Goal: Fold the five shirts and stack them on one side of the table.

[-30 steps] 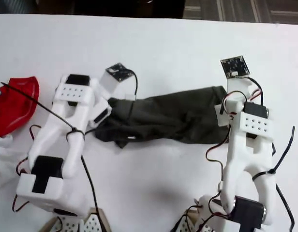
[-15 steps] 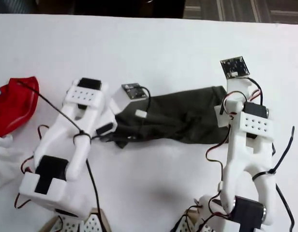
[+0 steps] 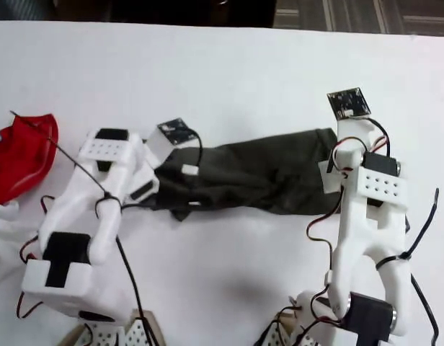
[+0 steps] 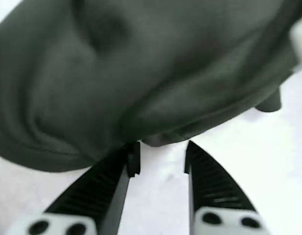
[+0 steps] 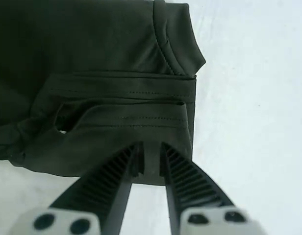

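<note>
Though crumpled, dark shirt (image 4: 141, 73) just ahead of left hand (image 4: 161, 156).

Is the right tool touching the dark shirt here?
Not touching. In the right wrist view the right tool is above the hem of the dark shirt, with fabric visible through the narrow gap between its jaws.

I see left arm (image 3: 78, 209) and right arm (image 3: 359, 231): white printed shells, black servos, red-black cables, zip ties, bare circuit boards (image 3: 349, 102) at wrists. Black ribbed gripper fingers (image 4: 112, 181), white screw-holed bases.
</note>
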